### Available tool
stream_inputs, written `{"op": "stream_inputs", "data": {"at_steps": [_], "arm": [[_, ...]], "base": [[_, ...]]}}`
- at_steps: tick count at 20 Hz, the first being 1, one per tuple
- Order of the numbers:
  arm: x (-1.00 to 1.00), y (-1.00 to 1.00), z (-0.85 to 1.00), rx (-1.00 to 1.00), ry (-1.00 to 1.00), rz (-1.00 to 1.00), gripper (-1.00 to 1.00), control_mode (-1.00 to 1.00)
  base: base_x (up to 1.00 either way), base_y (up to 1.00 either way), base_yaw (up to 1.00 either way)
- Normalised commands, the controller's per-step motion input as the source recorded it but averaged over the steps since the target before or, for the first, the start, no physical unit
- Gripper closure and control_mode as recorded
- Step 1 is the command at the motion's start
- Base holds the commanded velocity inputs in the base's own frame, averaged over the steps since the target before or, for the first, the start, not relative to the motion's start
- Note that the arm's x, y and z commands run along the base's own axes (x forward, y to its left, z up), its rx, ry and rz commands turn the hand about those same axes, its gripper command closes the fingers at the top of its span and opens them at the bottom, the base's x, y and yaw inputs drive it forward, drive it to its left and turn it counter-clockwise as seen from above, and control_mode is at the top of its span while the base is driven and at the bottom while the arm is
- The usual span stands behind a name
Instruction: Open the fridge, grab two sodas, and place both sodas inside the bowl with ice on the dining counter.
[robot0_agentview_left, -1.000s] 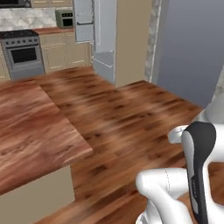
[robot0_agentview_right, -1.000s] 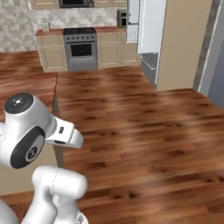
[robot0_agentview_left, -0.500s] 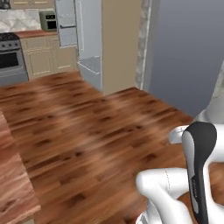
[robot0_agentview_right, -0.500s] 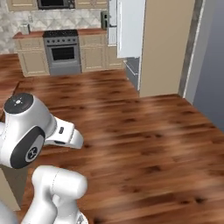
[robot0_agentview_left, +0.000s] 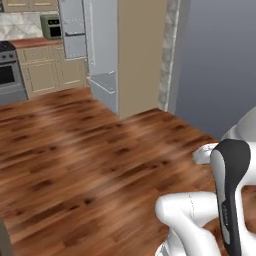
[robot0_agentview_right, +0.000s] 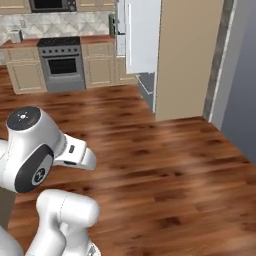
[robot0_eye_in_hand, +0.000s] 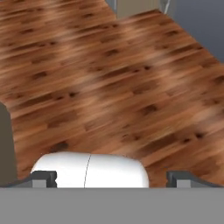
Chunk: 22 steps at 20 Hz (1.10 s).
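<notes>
Left base view: mounted behind and left of the arm, facing forward and down across the wood floor (robot0_agentview_left: 85, 160) toward the fridge (robot0_agentview_left: 102, 50), seen far off at upper centre beside a beige panel (robot0_agentview_left: 142, 55); stove (robot0_agentview_left: 10, 75) at the left edge. Arm close in the lower right.

Right base view: mounted behind and right of the arm, same heading; fridge (robot0_agentview_right: 142, 37) at upper centre, stove (robot0_agentview_right: 61, 64) to its left, arm close in the lower left.

Shared by both: floor, fridge, beige panel, stove, back cabinets.

Hand view: aimed steeply down at the floor (robot0_eye_in_hand: 109, 78), fairly near; fingertips (robot0_eye_in_hand: 43, 178) at the bottom edge, set wide apart.
</notes>
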Motion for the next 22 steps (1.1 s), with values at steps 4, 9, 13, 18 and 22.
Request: {"op": "stream_inputs", "data": {"at_steps": [4,9,13,18,22], "arm": [[0.0,0.0,0.0,0.0,0.0,0.0,-1.0,1.0],[0.0,0.0,0.0,0.0,0.0,0.0,-1.0,1.0],[0.0,0.0,0.0,0.0,0.0,0.0,-1.0,1.0],[0.0,0.0,0.0,0.0,0.0,0.0,-1.0,1.0],[0.0,0.0,0.0,0.0,0.0,0.0,-1.0,1.0]], "base": [[1.0,0.34,0.0],[1.0,0.45,0.0],[1.0,0.5,0.0],[1.0,0.57,0.0],[1.0,0.57,0.0]]}}
